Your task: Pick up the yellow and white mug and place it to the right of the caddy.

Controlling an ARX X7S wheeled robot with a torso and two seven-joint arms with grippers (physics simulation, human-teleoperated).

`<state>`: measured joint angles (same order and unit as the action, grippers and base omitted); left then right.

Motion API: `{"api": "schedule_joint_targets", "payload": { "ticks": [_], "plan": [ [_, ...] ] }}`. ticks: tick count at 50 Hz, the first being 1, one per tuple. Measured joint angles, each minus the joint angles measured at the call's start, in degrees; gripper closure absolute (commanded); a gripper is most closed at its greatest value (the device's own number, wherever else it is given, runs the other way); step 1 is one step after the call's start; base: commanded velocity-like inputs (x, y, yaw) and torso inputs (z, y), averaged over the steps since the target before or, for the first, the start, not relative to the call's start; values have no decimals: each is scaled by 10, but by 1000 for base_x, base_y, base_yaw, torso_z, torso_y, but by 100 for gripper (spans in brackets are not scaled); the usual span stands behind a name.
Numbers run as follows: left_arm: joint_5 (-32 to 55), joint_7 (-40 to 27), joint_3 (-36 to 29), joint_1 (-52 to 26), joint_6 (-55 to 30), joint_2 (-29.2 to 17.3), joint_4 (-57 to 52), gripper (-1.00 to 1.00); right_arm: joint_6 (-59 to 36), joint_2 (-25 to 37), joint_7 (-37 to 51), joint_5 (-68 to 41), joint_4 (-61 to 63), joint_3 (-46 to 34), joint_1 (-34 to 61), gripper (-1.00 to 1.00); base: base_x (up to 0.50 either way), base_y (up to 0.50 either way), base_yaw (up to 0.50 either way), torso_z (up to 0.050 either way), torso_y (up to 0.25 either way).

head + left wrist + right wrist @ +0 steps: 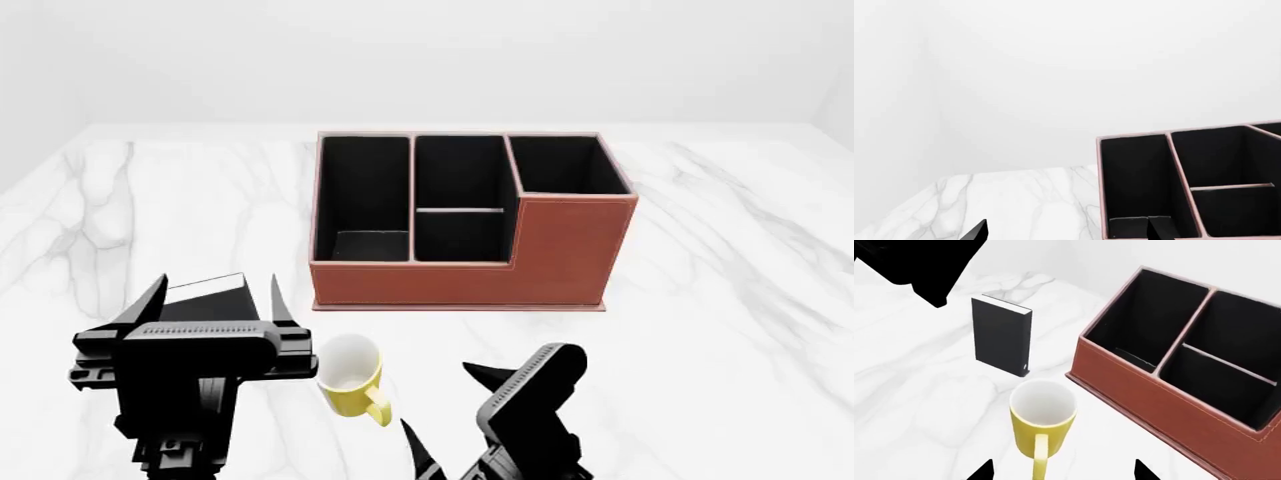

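On the marble table [747, 300], a yellow mug [352, 375] stands upright before the brown caddy [467, 262]. Both grippers, left [210, 292] and right [447, 410], hover spread apart, holding nothing.

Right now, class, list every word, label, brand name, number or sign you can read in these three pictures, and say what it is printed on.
There are none to read.
The mug: plain yellow outside and white inside, no print.
The caddy: plain brown leather look with black lining, no label.
The black box: blank faces, no title.
The marble table: only grey veins.
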<state>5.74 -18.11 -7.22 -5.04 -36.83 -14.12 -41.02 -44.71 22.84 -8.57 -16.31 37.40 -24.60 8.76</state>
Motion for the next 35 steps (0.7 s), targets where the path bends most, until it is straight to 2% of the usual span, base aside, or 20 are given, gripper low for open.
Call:
{"api": "schedule_joint_targets", "payload": {
  "ticks": [35],
  "plan": [
    [10, -8, -3, 4, 6, -8, 0, -100, 36, -31, 7, 42, -99, -73, 26, -100, 0, 0, 0, 0, 0]
  ]
}}
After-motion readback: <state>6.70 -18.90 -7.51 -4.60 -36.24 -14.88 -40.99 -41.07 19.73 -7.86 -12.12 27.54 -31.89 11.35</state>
